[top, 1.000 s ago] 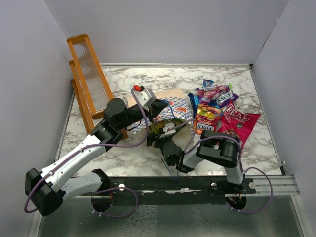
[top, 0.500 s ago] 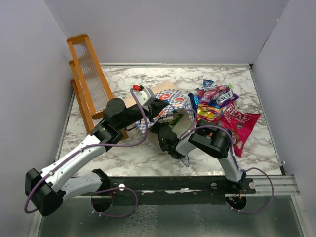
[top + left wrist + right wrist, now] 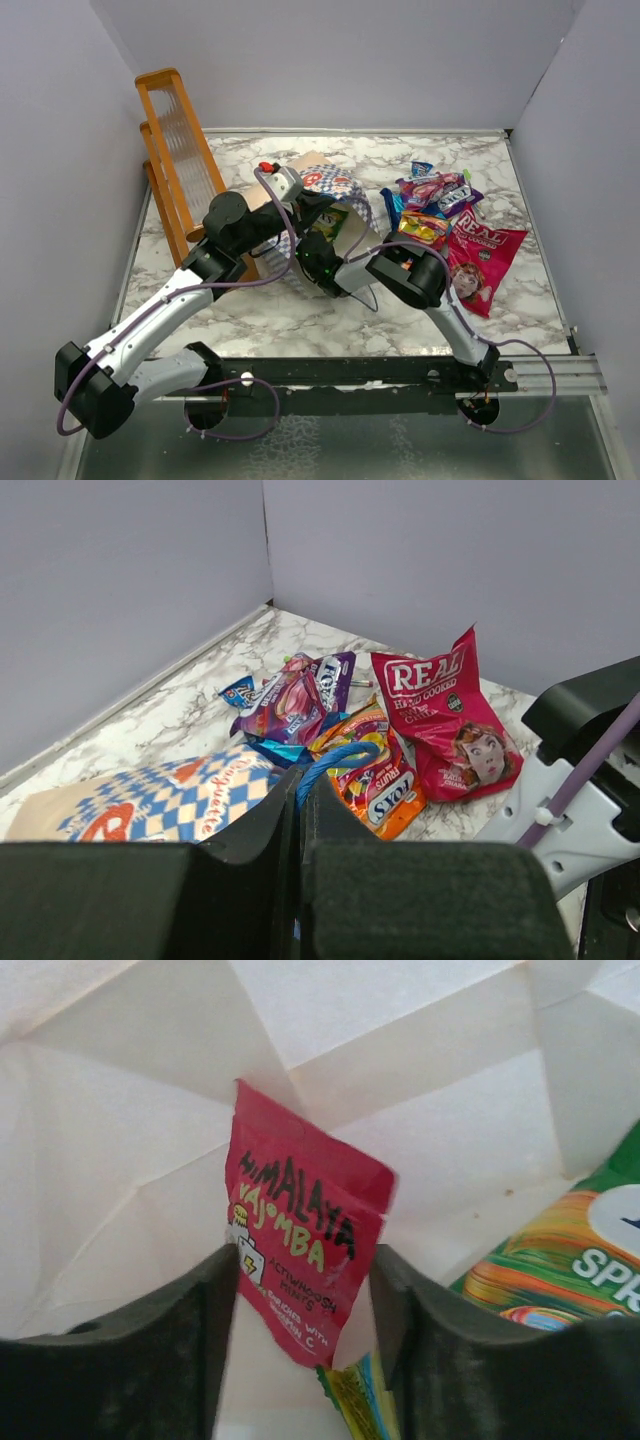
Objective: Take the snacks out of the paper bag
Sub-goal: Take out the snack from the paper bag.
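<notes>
Right gripper (image 3: 305, 1260): inside paper bag (image 3: 338, 188), fingers part-open either side of red packet (image 3: 295, 1210); clamped or not, cannot tell. Green-orange packet (image 3: 560, 1260) just beside.
Left gripper (image 3: 302, 785): closed on blue cord handle (image 3: 335, 758).
Beyond, on marble table (image 3: 180, 705): REAL pouch (image 3: 440, 720), other snacks (image 3: 300, 695) heaped outside bag.

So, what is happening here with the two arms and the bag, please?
The left gripper is shut on the blue cord handle of the paper bag, holding the bag open toward the right arm. The right gripper is inside the bag, its jaws open on either side of a red packet, not yet clamped. A green-orange packet lies beside it. Other snacks, among them the pink REAL pouch, already lie on the table.
</notes>
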Controlling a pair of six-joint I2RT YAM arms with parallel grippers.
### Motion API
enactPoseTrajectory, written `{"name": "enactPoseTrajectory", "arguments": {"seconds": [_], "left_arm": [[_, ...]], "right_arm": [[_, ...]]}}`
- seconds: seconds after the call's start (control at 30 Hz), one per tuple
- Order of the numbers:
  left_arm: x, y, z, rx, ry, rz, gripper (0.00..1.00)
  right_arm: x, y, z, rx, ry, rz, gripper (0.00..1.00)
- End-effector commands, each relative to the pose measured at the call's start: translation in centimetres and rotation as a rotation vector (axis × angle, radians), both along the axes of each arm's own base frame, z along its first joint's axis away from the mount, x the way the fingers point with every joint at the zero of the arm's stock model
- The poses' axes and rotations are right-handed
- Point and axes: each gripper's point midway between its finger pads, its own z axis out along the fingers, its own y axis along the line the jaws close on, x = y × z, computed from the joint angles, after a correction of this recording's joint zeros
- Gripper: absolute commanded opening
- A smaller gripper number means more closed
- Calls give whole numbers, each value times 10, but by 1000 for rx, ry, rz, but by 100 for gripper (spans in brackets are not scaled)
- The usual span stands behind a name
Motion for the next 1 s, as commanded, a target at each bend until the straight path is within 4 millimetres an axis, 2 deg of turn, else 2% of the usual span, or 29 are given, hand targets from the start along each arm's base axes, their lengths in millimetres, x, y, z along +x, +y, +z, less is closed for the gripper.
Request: {"name": "enactPoseTrajectory", "arguments": {"seconds": [0.0,0.1,0.17,0.33,0.4,0.67,0.8,0.97], "left_arm": [[-3,-2,9,-33,-12,-31,0],[-2,-2,9,-31,-14,-26,0],[-1,-1,8,-30,-15,-22,0],[1,3,7,-25,-18,4,0],[4,6,8,-30,-20,27,0],[21,26,11,-48,-11,131,0],[22,32,12,-37,-34,154,0],[23,33,8,-27,-39,158,0]], "right_arm": [[-7,38,-10,18,50,210,43],[-7,42,6,37,43,238,22],[-6,37,22,46,34,223,3],[-12,3,55,23,-4,150,2],[-19,-13,61,3,1,130,2],[-61,-68,71,-16,44,138,2],[-73,-95,73,-24,65,94,2],[-86,-117,78,-37,84,82,2]]}}
